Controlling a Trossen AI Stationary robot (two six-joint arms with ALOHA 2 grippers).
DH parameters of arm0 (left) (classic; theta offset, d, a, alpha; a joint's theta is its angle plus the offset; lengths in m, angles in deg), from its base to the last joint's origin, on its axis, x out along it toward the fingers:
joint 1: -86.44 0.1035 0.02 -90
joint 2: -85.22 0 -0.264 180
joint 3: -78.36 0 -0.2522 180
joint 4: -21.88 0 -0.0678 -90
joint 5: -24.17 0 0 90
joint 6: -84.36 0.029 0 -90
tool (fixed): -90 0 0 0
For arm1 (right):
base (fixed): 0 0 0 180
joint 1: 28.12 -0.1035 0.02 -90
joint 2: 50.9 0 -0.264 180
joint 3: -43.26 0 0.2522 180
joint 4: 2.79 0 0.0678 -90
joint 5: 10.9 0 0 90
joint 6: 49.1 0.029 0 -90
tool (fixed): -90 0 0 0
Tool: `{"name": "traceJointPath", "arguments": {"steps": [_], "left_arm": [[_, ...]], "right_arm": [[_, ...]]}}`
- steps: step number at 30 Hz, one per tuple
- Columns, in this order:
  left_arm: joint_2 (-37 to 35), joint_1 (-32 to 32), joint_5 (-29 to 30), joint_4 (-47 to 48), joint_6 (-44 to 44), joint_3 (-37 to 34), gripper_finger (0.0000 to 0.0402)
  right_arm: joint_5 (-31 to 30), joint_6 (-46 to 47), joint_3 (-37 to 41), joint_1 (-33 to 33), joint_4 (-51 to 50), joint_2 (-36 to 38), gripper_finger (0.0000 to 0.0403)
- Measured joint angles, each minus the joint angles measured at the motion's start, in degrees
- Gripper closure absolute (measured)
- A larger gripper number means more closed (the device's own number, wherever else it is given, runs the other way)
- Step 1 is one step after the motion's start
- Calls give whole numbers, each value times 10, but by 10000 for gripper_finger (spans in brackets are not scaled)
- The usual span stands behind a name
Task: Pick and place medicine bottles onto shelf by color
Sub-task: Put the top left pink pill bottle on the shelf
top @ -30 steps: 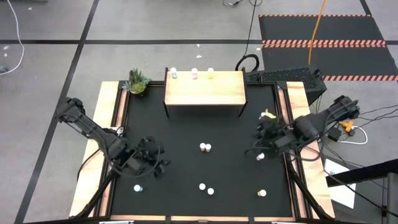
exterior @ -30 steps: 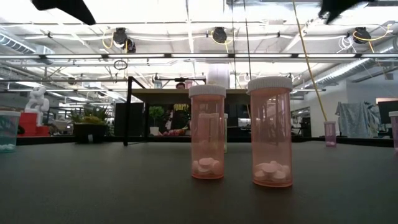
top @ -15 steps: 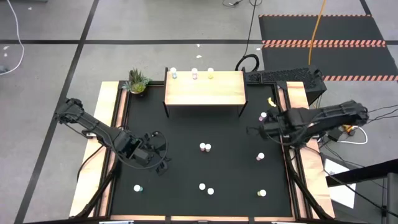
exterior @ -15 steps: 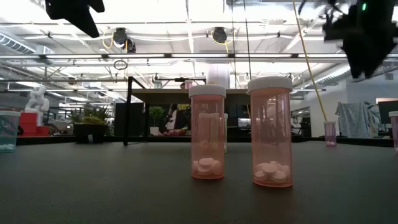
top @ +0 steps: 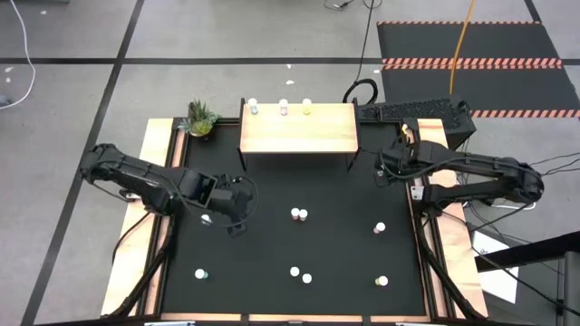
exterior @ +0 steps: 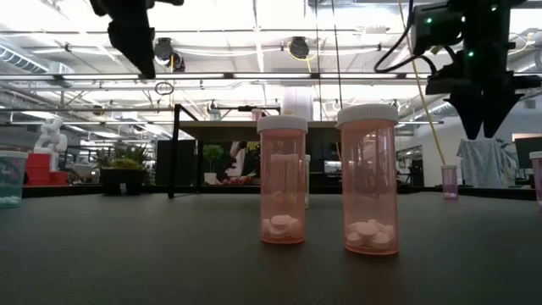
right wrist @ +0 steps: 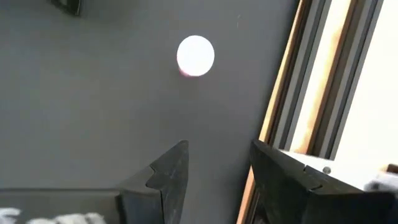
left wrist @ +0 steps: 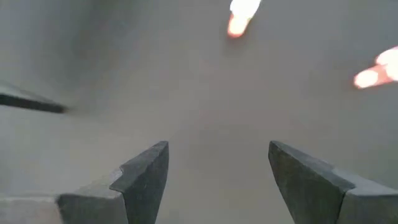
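Several tiny medicine bottles stand on their bases on the black mat. A pink pair (top: pixel 296 215) is at the centre and a nearer pair shows large in the low view (exterior: pixel 282 180). Others stand toward the near and right edges (top: pixel 380 227). Three bottles (top: pixel 284 108) stand along the far edge of the wooden shelf (top: pixel 299 131). My left gripper (top: pixel 237 210) hovers open, left of the pink pair (left wrist: pixel 239 15), its fingers (left wrist: pixel 146 171) on nothing. My right gripper (top: pixel 381 169) is open above the mat beside the shelf's right end. A pink bottle (right wrist: pixel 196 56) stands just ahead of its fingers (right wrist: pixel 168 171).
A small potted plant (top: pixel 200 119) sits at the far left corner. Wooden rails (top: pixel 433 235) run along the table's sides. The shelf's dark legs (top: pixel 352 159) stand on the mat near my right gripper. Bare mat lies between the shelf and the pink pair.
My left gripper has moved from the near left toward the table's far edge and centre, closer to the pink pair. My right gripper has moved toward the far edge, to beside the shelf's right end. In the low view both have come down into the picture. No bottle has moved.
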Motion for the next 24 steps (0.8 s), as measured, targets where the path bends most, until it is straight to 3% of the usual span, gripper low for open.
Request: {"name": "traceJointPath", "arguments": {"steps": [8,11,20,24], "left_arm": [[0,55,-1,34,84,0,128],[0,72,-3,52,112,0,128],[0,94,-5,123,119,0,128],[0,94,-5,124,122,0,128]], "right_arm": [[23,-67,0,60,71,-7,236],[-7,-63,0,84,86,-15,236],[0,-93,0,139,138,-43,233],[21,-105,0,139,162,-55,206]]}}
